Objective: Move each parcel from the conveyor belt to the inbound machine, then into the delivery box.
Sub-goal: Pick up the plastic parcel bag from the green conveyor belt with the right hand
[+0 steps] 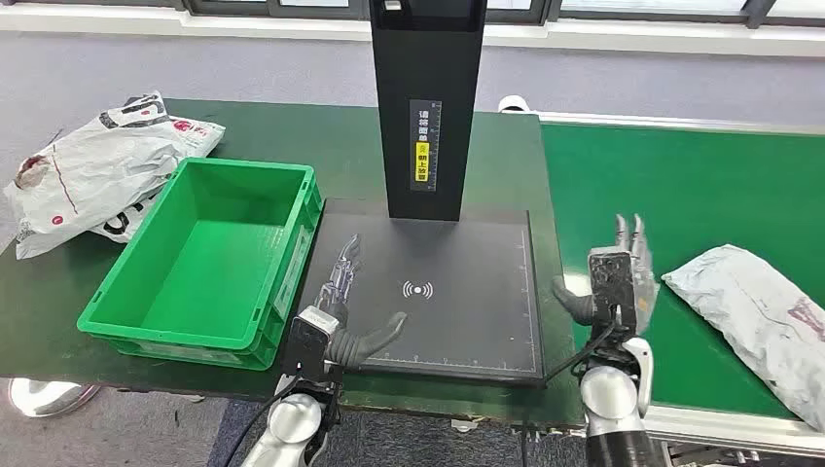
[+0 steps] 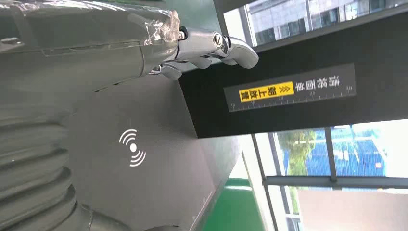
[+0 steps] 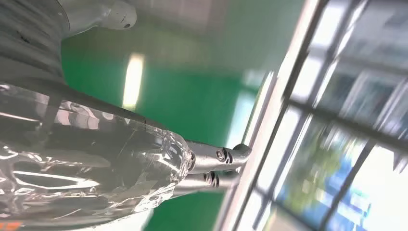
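Observation:
A grey plastic parcel (image 1: 757,316) lies on the green conveyor belt (image 1: 681,185) at the right. My right hand (image 1: 618,277) hovers just left of it, over the belt's near left corner, fingers straight and apart, holding nothing; its fingers (image 3: 219,163) show over the green belt. My left hand (image 1: 342,306) floats over the left part of the black inbound machine plate (image 1: 457,272), thumb spread, empty. Its fingers (image 2: 216,45) reach toward the machine's black column (image 2: 288,91). The green delivery box (image 1: 209,253) stands left of the plate with nothing in it.
Several grey and white parcels (image 1: 92,170) are piled on the dark table behind and left of the green box. The machine's black column (image 1: 426,107) rises at the back of the plate. The belt's metal rail (image 1: 720,428) runs along the near right edge.

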Motion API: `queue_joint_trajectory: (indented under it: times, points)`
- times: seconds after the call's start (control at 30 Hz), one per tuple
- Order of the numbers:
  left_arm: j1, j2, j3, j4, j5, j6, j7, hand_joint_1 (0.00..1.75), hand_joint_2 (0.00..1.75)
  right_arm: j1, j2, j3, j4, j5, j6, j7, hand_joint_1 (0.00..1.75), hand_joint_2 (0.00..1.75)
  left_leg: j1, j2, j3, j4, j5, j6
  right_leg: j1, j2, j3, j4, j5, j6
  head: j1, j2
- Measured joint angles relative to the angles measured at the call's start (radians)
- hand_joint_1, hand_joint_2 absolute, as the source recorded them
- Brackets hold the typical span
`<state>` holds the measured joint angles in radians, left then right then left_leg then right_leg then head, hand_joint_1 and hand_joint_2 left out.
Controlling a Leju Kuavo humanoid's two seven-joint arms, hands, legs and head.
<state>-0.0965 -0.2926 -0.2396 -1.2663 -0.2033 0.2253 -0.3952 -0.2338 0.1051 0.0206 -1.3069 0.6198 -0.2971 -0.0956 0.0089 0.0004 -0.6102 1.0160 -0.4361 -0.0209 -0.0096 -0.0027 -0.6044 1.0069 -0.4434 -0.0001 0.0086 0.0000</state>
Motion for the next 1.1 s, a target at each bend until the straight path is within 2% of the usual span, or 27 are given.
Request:
queue_joint_trajectory:
  times: [0.1,0.23,0.37,0.53,0.7,0.87,0.97,1.1]
  points:
    - [-0.001,0.0,0.0,0.005,-0.003,-0.011,-0.001,0.0,1.75,-0.053,-0.036,-0.048,0.061,0.143,-0.044,0.078,0.0,1.75,0.0,0.0,0.0,0.0,0.0,0.001,-0.002,0.001,0.0,0.0,0.001,0.001,0.0,0.0]
    - [-0.006,0.0,0.0,0.019,0.011,-0.023,-0.011,0.0,1.75,-0.193,-0.143,-0.126,0.257,0.404,-0.085,0.235,0.0,1.75,-0.002,0.0,0.0,0.001,0.002,0.003,-0.004,0.0,0.0,0.0,0.003,0.004,0.0,0.0]
    - [-0.021,0.005,0.0,0.034,0.03,-0.034,-0.017,0.0,1.75,-0.325,-0.249,-0.146,0.472,0.569,-0.032,0.356,0.0,1.75,-0.004,0.0,-0.001,0.001,0.002,0.004,-0.005,0.0,0.0,0.0,0.004,0.006,0.0,0.0]
    - [-0.038,0.012,0.0,0.049,0.043,-0.043,-0.021,0.0,1.75,-0.426,-0.325,-0.146,0.656,0.637,0.065,0.416,0.0,1.75,-0.004,-0.001,-0.001,0.001,0.003,0.004,-0.005,0.0,0.0,0.0,0.004,0.006,0.0,0.0]
    - [-0.051,0.014,0.0,0.064,0.048,-0.049,-0.026,0.0,1.75,-0.465,-0.358,-0.146,0.757,0.644,0.171,0.412,0.0,1.75,-0.004,-0.001,-0.001,0.001,0.003,0.004,-0.005,0.0,0.0,0.0,0.004,0.006,0.0,0.0]
    - [-0.073,0.016,0.0,0.094,0.057,-0.073,-0.035,0.0,1.75,-0.457,-0.379,-0.146,0.829,0.579,0.4,0.279,0.0,1.75,-0.004,-0.001,-0.001,0.001,0.002,0.005,-0.005,0.0,-0.001,0.0,0.004,0.006,0.0,0.0]
    - [-0.082,0.02,0.0,0.108,0.065,-0.079,-0.043,0.0,1.75,-0.439,-0.387,-0.146,0.865,0.55,0.482,0.206,0.0,1.75,-0.004,-0.001,-0.001,0.001,0.002,0.005,-0.005,0.0,-0.001,0.0,0.004,0.006,0.0,0.0]
    - [-0.083,0.026,0.0,0.116,0.082,-0.082,-0.05,0.0,1.75,-0.428,-0.393,-0.146,0.903,0.541,0.552,0.186,0.0,1.75,-0.004,-0.001,-0.001,0.001,0.002,0.005,-0.005,0.0,-0.001,0.0,0.004,0.006,0.0,0.0]
